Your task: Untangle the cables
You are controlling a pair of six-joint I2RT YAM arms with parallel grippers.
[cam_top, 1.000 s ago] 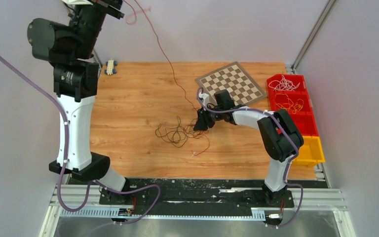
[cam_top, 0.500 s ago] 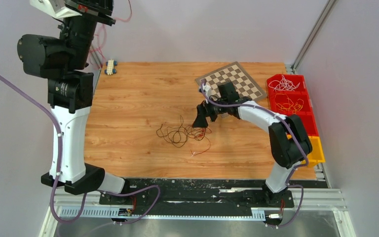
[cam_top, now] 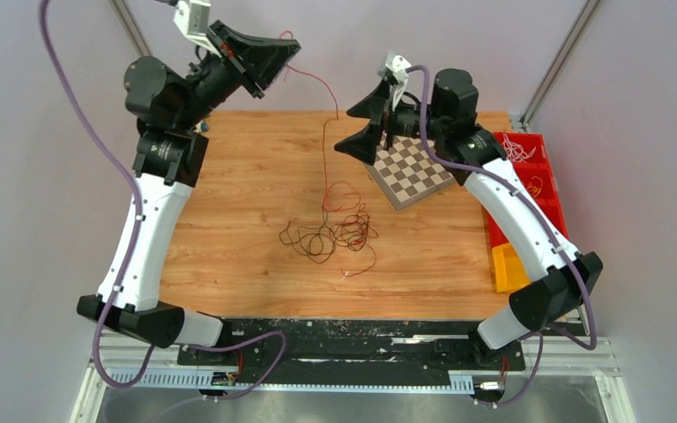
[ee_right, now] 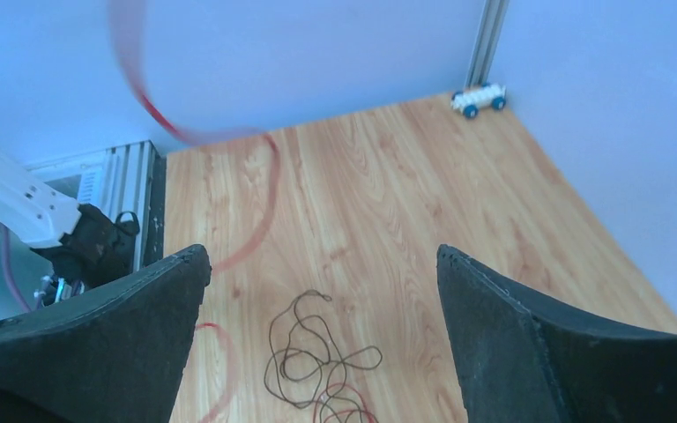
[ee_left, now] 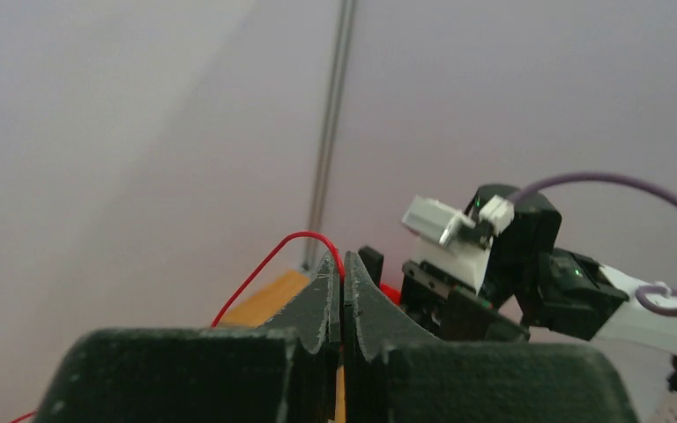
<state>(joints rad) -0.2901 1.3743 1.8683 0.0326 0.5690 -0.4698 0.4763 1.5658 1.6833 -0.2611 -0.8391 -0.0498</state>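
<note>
Top external: left gripper pinches the red cable, right gripper gapes empty; pulling higher could cinch the tangle.

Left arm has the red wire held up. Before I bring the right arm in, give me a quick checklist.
1. Grip: left pincer shut on the thin red wire: ok.
2. Free hand: right pincer open and empty, jaws wide apart: ok.
3. Red wire free of the dark brown wire tangle: not ok, its lower end runs into it.
4. Red wire lined up between the right pincer's fingers: cannot tell, it is only a blur near one finger.
5. Brown checkerboard apart from the wire: ok.
</note>
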